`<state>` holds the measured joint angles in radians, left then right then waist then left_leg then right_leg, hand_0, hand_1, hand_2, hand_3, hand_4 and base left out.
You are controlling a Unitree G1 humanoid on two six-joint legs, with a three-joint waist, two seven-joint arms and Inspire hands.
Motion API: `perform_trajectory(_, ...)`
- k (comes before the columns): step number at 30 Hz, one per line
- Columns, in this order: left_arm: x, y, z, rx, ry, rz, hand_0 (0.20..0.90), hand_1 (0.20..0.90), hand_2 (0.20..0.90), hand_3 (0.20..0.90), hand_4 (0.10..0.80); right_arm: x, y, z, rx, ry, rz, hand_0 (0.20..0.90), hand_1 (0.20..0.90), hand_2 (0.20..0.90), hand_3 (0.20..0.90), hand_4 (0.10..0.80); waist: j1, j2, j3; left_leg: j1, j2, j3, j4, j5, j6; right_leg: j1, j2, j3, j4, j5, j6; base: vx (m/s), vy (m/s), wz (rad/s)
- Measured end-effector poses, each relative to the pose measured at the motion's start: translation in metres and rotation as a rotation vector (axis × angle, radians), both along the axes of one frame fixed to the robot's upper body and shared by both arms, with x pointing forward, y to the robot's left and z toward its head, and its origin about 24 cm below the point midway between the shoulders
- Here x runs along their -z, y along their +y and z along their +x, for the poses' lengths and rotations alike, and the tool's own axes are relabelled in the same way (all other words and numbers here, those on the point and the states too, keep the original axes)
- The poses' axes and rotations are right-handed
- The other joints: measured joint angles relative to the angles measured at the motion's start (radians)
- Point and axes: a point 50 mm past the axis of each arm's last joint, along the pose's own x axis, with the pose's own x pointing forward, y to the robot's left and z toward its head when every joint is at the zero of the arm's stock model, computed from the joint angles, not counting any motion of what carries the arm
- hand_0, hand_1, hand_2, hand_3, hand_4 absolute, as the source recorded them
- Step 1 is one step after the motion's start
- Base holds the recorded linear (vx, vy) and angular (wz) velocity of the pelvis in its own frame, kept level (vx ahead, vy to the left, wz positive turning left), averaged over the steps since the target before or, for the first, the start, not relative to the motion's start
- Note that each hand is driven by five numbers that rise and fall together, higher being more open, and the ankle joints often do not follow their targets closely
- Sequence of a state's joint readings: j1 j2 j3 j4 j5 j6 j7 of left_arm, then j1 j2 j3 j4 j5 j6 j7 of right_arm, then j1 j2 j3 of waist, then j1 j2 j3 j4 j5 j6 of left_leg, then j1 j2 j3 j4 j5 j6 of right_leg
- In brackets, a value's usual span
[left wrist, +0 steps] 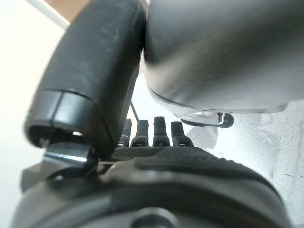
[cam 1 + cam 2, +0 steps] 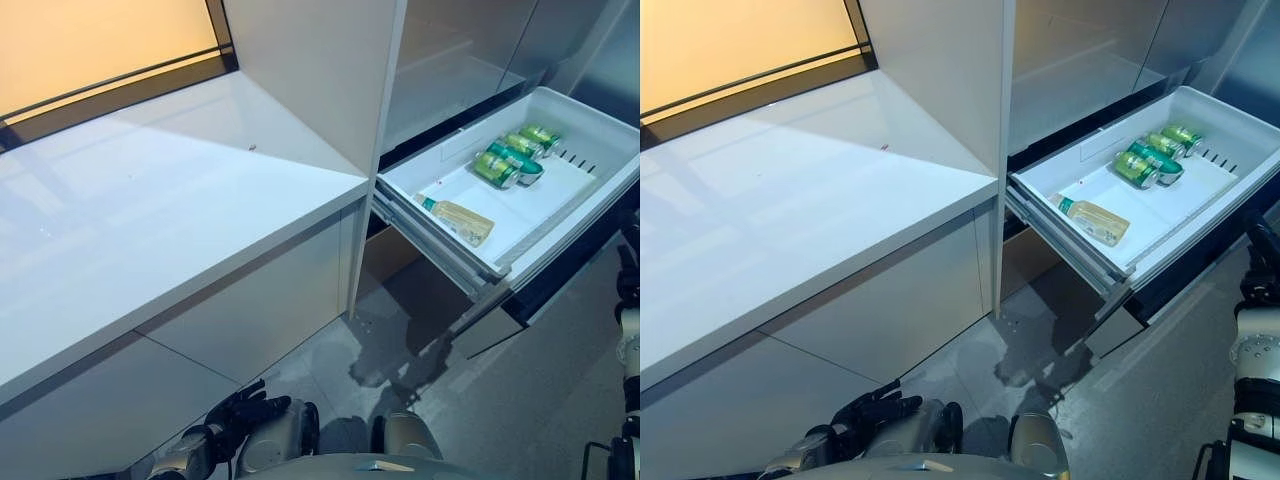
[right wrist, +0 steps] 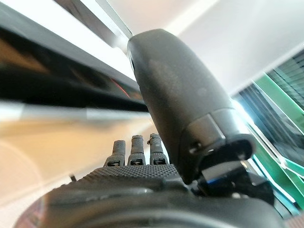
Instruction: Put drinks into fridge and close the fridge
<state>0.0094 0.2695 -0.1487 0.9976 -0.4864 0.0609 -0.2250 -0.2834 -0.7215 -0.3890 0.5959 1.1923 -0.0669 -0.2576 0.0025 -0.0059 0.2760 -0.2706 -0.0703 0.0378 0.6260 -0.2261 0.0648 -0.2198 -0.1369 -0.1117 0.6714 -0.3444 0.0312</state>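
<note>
The white fridge drawer [image 2: 545, 205] is pulled out at the right. Three green cans [image 2: 497, 169] lie side by side at its back. A pale drink bottle [image 2: 460, 221] with a green cap lies near its front left wall. My left hand [image 2: 245, 414] hangs low by the cabinet front, far from the drawer, fingers relaxed and holding nothing. My right hand [image 2: 1263, 272] shows at the right edge, just past the drawer's outer front, below its rim. In the right wrist view its fingers [image 3: 137, 150] are straight and empty, with a dark edge and a pale surface beyond them.
A long white counter [image 2: 150, 220] fills the left, under an orange-lit window. A tall white panel [image 2: 320, 70] separates it from the fridge's grey upper door [image 2: 450, 50]. Grey floor [image 2: 540, 390] lies below the drawer.
</note>
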Motion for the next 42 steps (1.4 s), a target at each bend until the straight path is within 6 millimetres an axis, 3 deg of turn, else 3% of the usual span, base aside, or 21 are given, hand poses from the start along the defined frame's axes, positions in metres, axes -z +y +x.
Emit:
perform_trajectory(6,-0.003,0.005,0.007,-0.088,-0.031,-0.016,0.9,0.9,0.9,0.9,0.8,-0.008,0.004,0.008,-0.053,-0.042,-0.022,0.9,0.9,0.9,0.9,0.8,-0.004,-0.005,0.04,-0.048,-0.003,-0.001,0.054,-0.013,0.003,-0.041,-0.012,0.001,0.058,-0.012,0.003,-0.004,0.034,0.03)
perform_trajectory(18,-0.002,0.001,0.006,-0.112,-0.029,-0.023,0.9,0.9,0.9,0.9,0.8,-0.014,0.016,0.028,-0.169,0.037,-0.054,0.9,0.9,0.9,0.9,0.8,-0.001,0.0,0.043,-0.047,-0.02,-0.033,0.049,0.002,-0.009,-0.03,-0.015,-0.021,0.061,-0.014,-0.001,0.065,0.015,0.06)
perform_trajectory(26,-0.002,-0.005,0.009,-0.118,-0.039,-0.04,0.9,0.9,0.9,0.9,0.8,-0.013,0.019,0.041,-0.207,0.14,-0.087,0.9,0.9,0.9,0.9,0.8,0.043,0.004,0.046,-0.04,-0.04,-0.095,0.01,0.037,-0.026,0.005,-0.025,-0.085,0.039,-0.018,-0.01,0.046,0.0,0.23)
perform_trajectory(39,-0.005,-0.002,0.012,-0.156,-0.059,-0.054,0.9,0.9,0.9,0.9,0.8,-0.025,0.03,0.061,-0.281,0.096,-0.123,0.9,0.9,0.9,0.9,0.8,0.136,0.05,0.079,-0.054,-0.055,-0.201,-0.048,0.093,-0.07,0.029,-0.029,-0.203,0.01,-0.029,-0.047,0.007,-0.021,0.24)
perform_trajectory(42,-0.002,0.004,0.001,-0.167,-0.024,-0.037,0.9,0.9,0.9,0.9,0.8,-0.026,0.034,0.064,-0.302,0.064,-0.112,0.9,0.9,0.9,0.9,0.8,0.154,0.054,0.081,-0.05,-0.057,-0.214,-0.066,0.1,-0.077,0.035,-0.029,-0.215,0.0,-0.032,-0.052,0.019,-0.028,0.18)
